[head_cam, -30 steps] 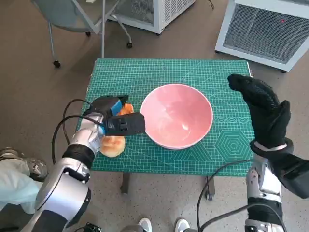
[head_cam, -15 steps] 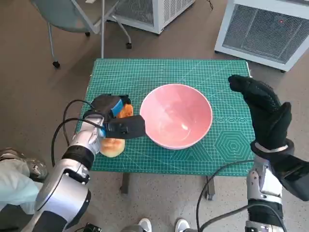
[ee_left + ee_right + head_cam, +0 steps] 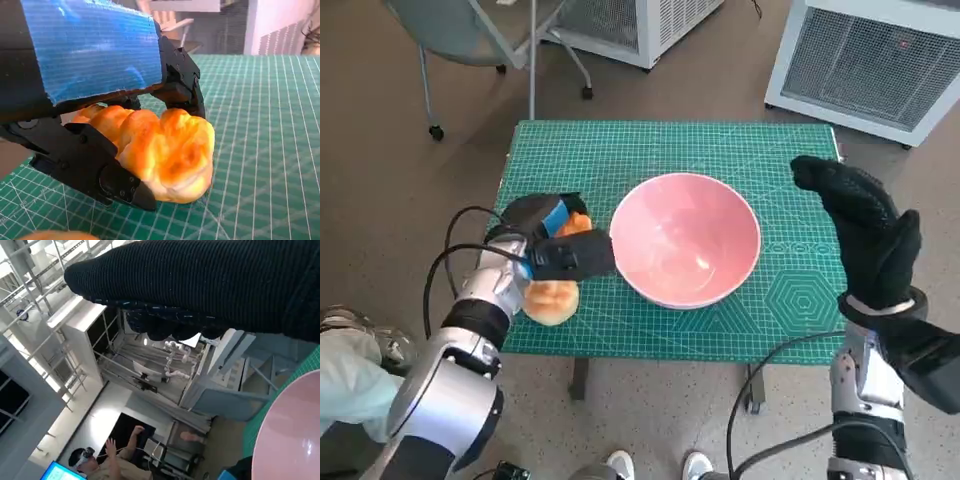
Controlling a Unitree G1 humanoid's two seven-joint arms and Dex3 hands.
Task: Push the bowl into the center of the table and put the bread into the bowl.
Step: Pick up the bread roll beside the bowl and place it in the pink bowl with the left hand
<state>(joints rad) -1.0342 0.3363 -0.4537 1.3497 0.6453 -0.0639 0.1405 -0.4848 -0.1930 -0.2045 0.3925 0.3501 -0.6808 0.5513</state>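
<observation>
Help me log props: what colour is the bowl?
Pink, a pale glossy pink inside; the bowl shows best in the head view.

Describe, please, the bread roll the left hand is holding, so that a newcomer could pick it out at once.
Start at the green cutting mat and its pink bowl. On the robot's left of the bowl, the blue-taped left hand grips a golden, knobbly bread roll. A second, paler roll lies nearer the mat's edge, ungripped.

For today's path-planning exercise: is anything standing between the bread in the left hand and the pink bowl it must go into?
Nothing visible does. The left hand grips the bread just beside the bowl, with only bare green mat between them.
</observation>
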